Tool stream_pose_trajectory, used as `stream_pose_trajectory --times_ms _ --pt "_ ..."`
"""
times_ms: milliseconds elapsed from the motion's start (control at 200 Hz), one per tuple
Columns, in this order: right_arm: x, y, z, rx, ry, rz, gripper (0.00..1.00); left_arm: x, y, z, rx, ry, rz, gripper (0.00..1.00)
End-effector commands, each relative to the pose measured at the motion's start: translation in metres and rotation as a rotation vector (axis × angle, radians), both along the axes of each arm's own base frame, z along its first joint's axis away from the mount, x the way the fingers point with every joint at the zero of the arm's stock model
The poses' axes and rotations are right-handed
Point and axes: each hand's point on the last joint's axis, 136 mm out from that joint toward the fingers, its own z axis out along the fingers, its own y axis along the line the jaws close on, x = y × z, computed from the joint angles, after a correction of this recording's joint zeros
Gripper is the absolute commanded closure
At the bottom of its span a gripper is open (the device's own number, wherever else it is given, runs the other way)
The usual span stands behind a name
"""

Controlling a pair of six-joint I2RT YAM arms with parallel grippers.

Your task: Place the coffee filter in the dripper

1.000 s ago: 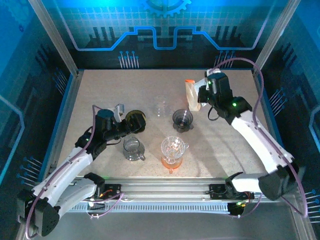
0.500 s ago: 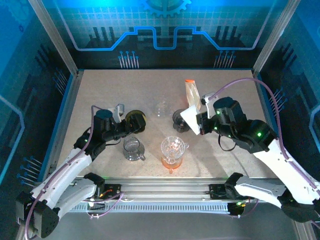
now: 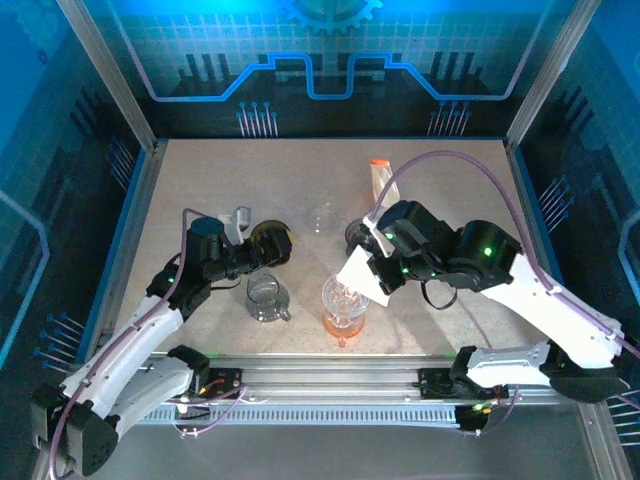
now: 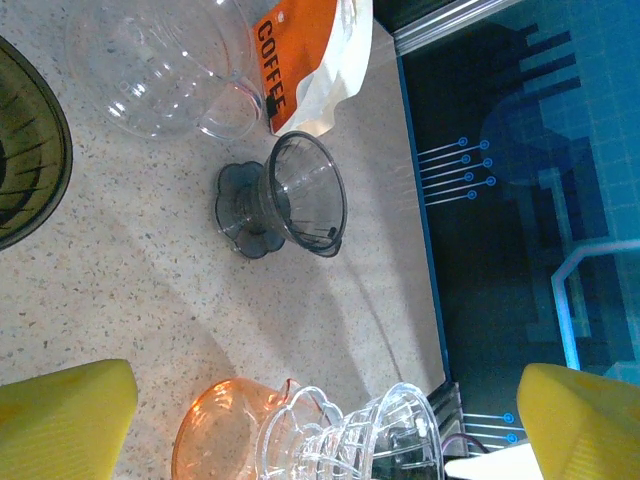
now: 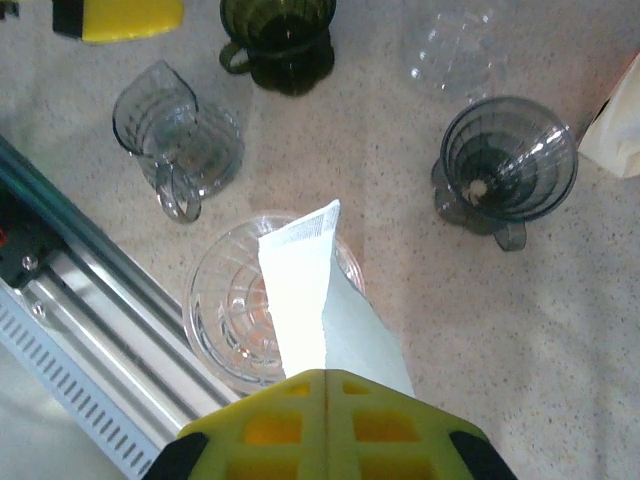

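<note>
White paper coffee filter (image 5: 305, 290) hangs pinched in the right gripper (image 5: 325, 385), tip pointing down over the mouth of the clear dripper (image 5: 225, 320) (slightly off centre); the left gripper (image 3: 245, 250) stands agape, farther off.

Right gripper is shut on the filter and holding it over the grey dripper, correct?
Not quite. The right gripper is shut on the filter, but the filter hangs over the clear dripper, not the grey dripper. The right wrist view shows it.
</note>
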Motion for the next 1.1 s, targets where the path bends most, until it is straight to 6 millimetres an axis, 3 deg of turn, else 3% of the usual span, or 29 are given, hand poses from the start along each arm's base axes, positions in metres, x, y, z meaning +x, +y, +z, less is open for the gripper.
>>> stream_pose_trajectory --times_ms 0,125,530,1096 --pt "-0.014 -0.004 -0.006 -0.084 0.061 0.037 1.00 -0.003 -0.002 0.010 -0.001 -0.022 -0.033 0.01" --pt "-0.015 0.001 -0.011 -0.160 0.076 0.070 1.00 -0.004 -0.002 0.012 0.003 -0.029 -0.036 0.01" --pt "-0.012 0.050 -0.034 -0.173 0.150 0.184 1.00 -0.006 -0.003 0.012 -0.002 -0.033 -0.047 0.01" --pt "0.004 0.061 -0.070 -0.160 0.202 0.158 1.00 -0.007 -0.004 0.012 -0.012 -0.035 -0.053 0.01"
